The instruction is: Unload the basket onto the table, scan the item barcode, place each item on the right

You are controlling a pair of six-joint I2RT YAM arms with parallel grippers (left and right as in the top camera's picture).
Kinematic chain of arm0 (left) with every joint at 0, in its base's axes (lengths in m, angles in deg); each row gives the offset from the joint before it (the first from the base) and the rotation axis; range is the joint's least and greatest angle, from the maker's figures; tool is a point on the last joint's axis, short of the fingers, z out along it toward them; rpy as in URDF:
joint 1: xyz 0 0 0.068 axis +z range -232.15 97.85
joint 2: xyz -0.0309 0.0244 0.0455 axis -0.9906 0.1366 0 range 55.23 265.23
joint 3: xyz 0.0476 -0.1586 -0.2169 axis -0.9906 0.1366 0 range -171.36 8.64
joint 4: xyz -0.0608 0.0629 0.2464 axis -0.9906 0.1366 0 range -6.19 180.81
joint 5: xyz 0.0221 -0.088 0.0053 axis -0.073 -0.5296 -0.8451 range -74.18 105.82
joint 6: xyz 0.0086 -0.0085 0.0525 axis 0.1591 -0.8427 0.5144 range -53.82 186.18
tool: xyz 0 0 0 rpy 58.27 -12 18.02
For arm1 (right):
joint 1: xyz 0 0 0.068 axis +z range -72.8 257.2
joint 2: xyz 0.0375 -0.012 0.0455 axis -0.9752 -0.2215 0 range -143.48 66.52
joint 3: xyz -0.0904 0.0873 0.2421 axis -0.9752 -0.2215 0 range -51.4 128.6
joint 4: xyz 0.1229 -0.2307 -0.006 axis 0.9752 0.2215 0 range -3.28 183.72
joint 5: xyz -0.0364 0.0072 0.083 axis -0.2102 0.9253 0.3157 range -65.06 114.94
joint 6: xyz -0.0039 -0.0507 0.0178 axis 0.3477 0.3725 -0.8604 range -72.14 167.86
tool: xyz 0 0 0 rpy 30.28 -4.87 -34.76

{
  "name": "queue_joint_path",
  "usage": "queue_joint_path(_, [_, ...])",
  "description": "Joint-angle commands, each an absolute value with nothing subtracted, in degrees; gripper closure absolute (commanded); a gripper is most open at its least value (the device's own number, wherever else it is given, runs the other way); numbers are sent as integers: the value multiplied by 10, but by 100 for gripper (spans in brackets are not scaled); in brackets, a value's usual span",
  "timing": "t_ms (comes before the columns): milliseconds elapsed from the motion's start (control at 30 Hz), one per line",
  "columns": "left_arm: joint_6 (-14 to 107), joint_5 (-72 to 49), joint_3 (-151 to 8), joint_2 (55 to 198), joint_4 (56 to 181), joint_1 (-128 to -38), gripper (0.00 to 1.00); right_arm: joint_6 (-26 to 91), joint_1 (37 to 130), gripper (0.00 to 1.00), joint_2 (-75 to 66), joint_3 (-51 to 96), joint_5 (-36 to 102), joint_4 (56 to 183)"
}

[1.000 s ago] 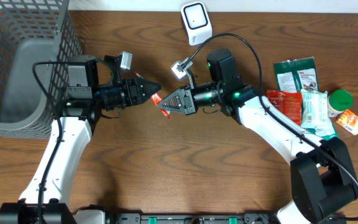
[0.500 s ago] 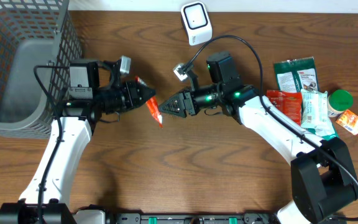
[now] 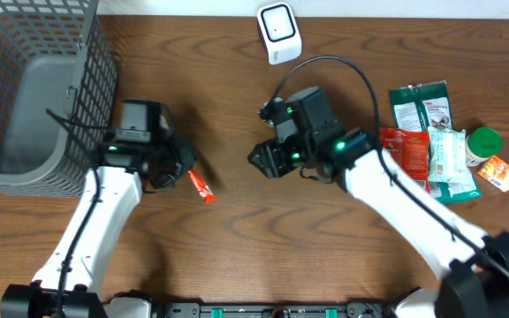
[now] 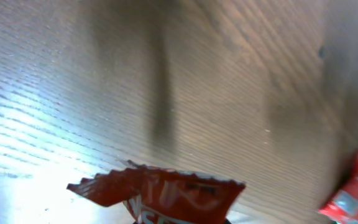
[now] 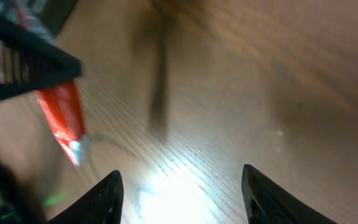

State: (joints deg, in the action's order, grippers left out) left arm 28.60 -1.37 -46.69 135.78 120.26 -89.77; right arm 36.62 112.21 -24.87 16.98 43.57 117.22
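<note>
One wooden counter (image 3: 237,256). One grey wire basket (image 3: 25,88), upper left. Five grocery items (image 3: 449,155), grouped at right edge. One white scanner (image 3: 278,31), top centre. One red, crinkle-edged sachet (image 3: 201,185), left of centre, clamped in the left hand (image 3: 186,175). Right hand (image 3: 262,161) partly open, empty.

The red packet (image 4: 160,196) runs off the near edge of the left wrist view, and its print is too blurred to read. From overhead, the left gripper (image 3: 180,173) has its fingers hidden under its own wrist. The basket (image 3: 91,53) is cut off by the left and far edges.
</note>
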Motion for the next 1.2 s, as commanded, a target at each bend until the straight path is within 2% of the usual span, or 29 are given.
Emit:
queue_joint_path(0, [244, 107, -467, 1358, 1207, -953, 93, 383, 1181, 43, -231, 185, 307, 1177])
queue_joint_path(100, [211, 157, -467, 1359, 1209, -981, 93, 383, 1225, 38, -236, 184, 265, 1178])
queue_joint_path(267, [193, 139, -467, 1362, 1209, -986, 92, 383, 1274, 37, -257, 183, 254, 1169])
queue_joint_path(600, [186, 113, -467, 1362, 1212, -984, 92, 338, 1286, 36, -278, 182, 244, 1153])
queue_joint_path(900, [147, -24, -467, 1362, 1227, -922, 93, 362, 1286, 36, -278, 182, 255, 1130])
queue_joint_path(1167, [147, -68, -467, 1362, 1243, -884, 92, 406, 1286, 36, -278, 182, 317, 1127])
